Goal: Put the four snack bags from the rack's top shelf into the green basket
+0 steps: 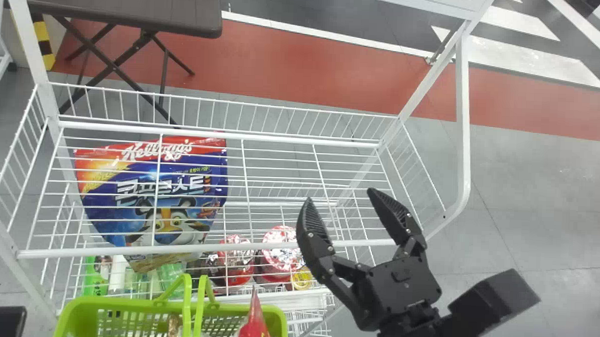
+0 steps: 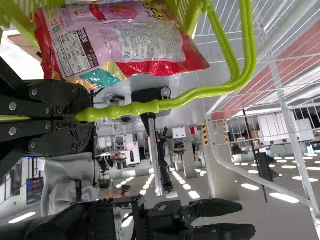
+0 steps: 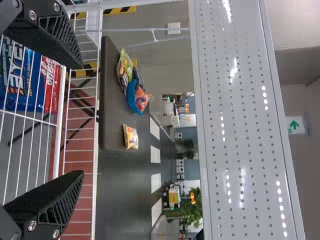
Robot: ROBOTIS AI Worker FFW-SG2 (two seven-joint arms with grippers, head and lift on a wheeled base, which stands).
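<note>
Dark table (image 1: 126, 13) behind the white rack (image 1: 206, 134); right fingers (image 1: 314, 229) apart, left fingers (image 2: 75, 98) clamped on the basket handle (image 2: 200, 94).

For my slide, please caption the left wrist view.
Left tool grips the handle of the green basket, pink snack bag inside.

Brown folding table (image 1: 121, 7) on a red floor strip (image 1: 303, 69) bordered by grey flooring (image 1: 529, 186).

A hand could pass above the wire shelf (image 1: 127, 251); bars (image 1: 157, 183) block below.
</note>
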